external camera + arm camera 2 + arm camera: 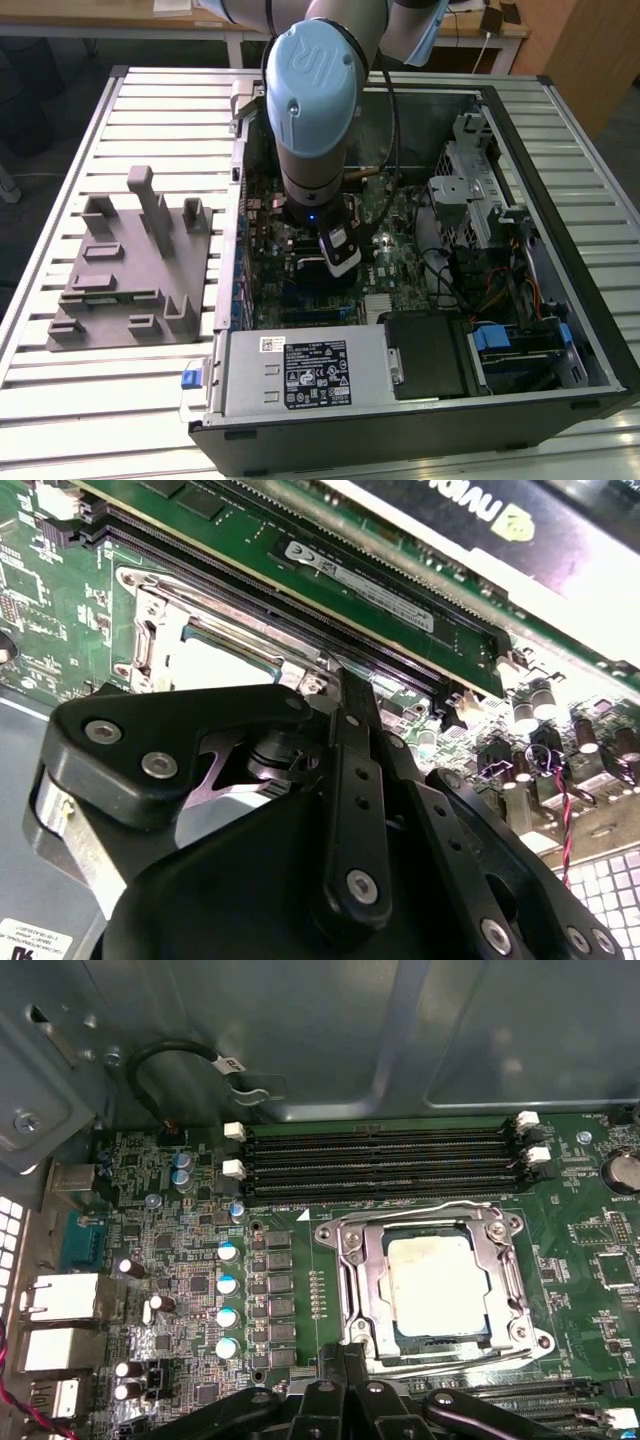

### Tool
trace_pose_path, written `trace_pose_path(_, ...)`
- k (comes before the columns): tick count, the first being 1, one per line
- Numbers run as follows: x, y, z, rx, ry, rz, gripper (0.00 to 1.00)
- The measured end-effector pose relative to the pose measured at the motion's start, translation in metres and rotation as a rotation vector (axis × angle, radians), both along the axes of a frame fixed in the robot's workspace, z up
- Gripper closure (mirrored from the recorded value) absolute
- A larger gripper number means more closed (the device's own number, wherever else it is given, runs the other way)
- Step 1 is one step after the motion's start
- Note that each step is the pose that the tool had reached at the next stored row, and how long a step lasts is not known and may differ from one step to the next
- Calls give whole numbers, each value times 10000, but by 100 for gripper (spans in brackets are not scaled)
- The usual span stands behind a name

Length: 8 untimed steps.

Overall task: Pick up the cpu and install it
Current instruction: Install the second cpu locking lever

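One cpu point(437, 1282) sits in the socket frame point(360, 1290); whether the claw point(345, 1360) is apart, I cannot tell.

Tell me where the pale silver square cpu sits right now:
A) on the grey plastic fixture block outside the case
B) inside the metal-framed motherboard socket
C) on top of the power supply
B: in the first wrist view the pale silver square cpu lies flat inside the metal-framed motherboard socket, just ahead of the gripper.
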<state>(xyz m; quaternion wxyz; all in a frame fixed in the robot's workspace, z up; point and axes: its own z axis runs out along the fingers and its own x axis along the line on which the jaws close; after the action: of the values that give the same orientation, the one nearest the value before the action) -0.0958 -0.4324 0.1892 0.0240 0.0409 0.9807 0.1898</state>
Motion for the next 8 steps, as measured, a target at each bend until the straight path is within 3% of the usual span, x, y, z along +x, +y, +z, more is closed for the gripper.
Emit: trace_pose_path(8,-17,15,-29,0,-1,2,89)
